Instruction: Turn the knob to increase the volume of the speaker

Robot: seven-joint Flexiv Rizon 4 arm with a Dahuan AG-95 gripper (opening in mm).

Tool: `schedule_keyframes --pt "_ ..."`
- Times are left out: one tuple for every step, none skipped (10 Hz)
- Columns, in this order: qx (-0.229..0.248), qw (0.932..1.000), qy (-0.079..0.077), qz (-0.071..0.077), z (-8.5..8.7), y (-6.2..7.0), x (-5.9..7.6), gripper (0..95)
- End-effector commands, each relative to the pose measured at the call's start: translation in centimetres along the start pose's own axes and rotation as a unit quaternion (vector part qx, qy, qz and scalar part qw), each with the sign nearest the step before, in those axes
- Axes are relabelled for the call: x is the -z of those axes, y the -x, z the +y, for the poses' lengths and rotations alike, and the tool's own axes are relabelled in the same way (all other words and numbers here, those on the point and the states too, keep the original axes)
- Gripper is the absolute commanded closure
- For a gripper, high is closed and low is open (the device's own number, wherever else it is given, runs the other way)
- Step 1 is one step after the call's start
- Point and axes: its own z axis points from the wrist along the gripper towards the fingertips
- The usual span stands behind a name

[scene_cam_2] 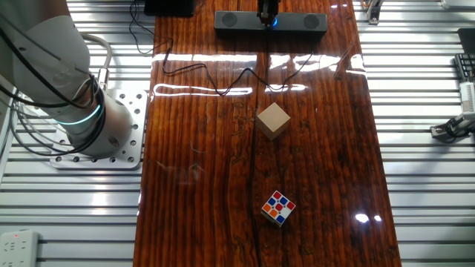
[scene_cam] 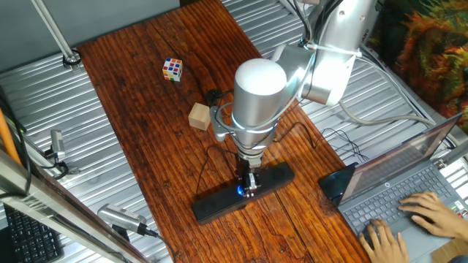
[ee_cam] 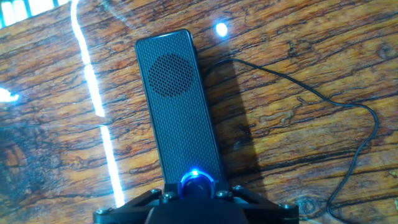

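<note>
Gripper (ee_cam: 196,198) right down at the knob (ee_cam: 197,184), on the middle of the speaker (ee_cam: 179,106).

Blue light glows around the knob, and the fingers close in on it from both sides, though whether they actually pinch it cannot be told. A thin cable (ee_cam: 323,99) loops over the wooden table (scene_cam_2: 312,193) beside the speaker. Farther off sit a wooden block (scene_cam_2: 272,120) and a puzzle cube (scene_cam_2: 278,208), well apart from the speaker. Close by at the table's edge, a person's hands (scene_cam: 431,212) rest on a laptop (scene_cam: 395,197).
</note>
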Motion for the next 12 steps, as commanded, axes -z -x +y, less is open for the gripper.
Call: schedule_keyframes --pt "0.007 1.0 -0.005 0.002 -0.04 0.01 0.15 38.0" --pt "0.007 1.0 -0.005 0.002 -0.04 0.01 0.15 38.0" --pt "0.01 0.9999 -0.006 0.003 -0.03 0.01 0.15 38.0" --pt "0.015 0.9999 -0.006 0.003 -0.03 0.01 0.15 38.0" --pt "0.021 0.9998 -0.004 0.004 -0.02 0.01 0.19 38.0" --pt "0.028 0.9996 -0.004 0.003 -0.01 0.02 0.25 38.0" --pt "0.045 0.999 -0.001 0.004 0.02 0.06 0.38 38.0" --pt "0.07 0.9975 -0.003 0.002 0.06 0.11 0.52 38.0" --pt "0.092 0.9958 -0.003 0.002 0.09 0.15 0.62 38.0" --pt "0.148 0.989 -0.012 0.001 0.15 0.21 0.79 38.0" --pt "0.185 0.9827 -0.015 0.002 0.19 0.24 0.87 38.0" --pt "0.247 0.9689 -0.017 0.009 0.26 0.28 0.97 38.0"
